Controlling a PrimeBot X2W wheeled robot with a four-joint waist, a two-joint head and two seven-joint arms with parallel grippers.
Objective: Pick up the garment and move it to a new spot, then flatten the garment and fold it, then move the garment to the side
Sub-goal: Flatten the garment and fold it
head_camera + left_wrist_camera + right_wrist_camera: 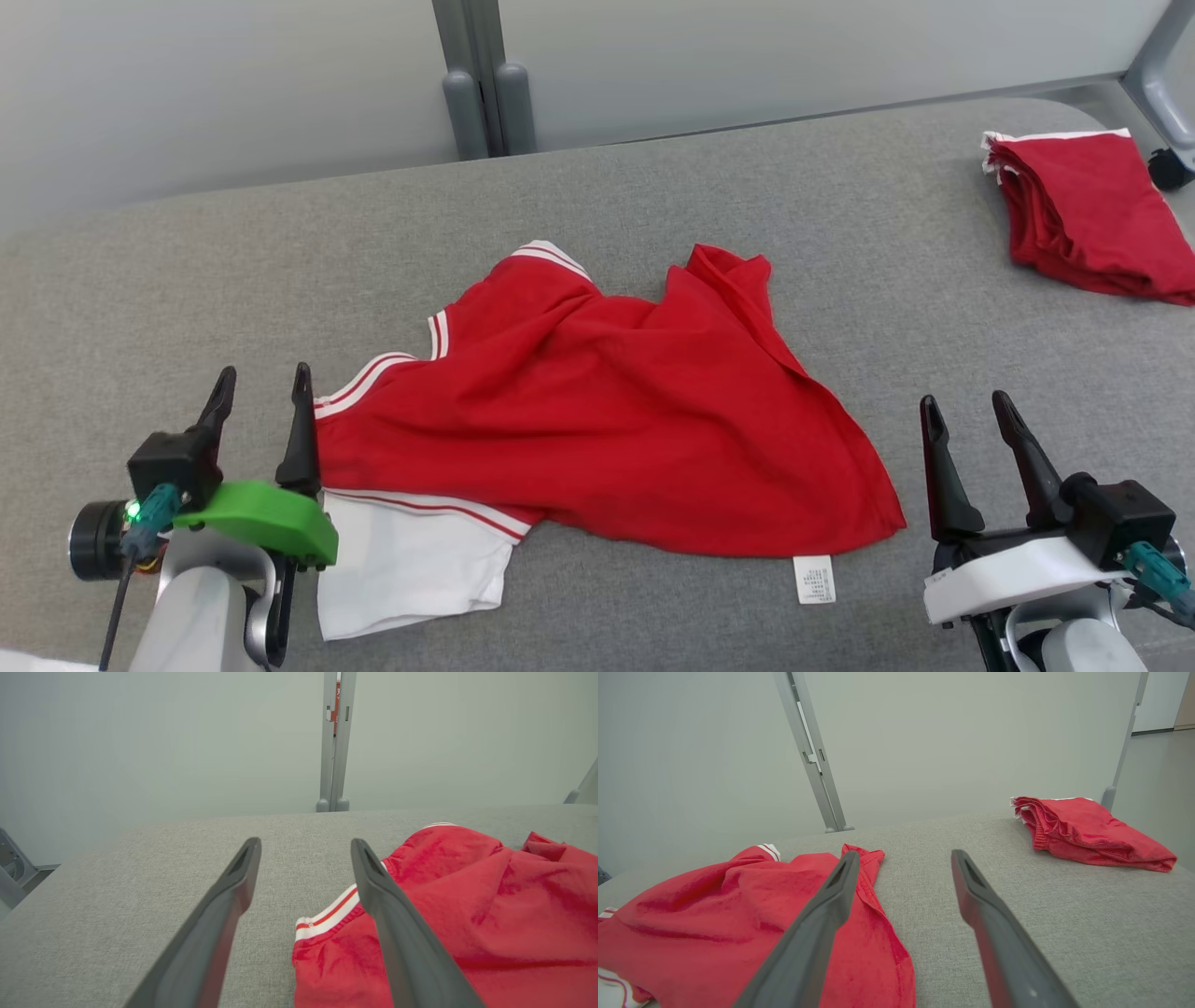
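The red garment (607,420) lies crumpled in the middle of the grey bench (747,187), its white part, perhaps an inner layer, toward the near edge. The left fingers (301,439) stand spread and empty just beside its striped hem. The right fingers (943,467) are spread and empty near its other end. A folded red pile (1092,215) sits at the far right corner.

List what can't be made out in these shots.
- Label print, head view: too small to read.
- Folded red pile, head view: cut off by the right edge; piece count unclear.
- Shirt white part, head view: corner hidden behind left gripper mount.
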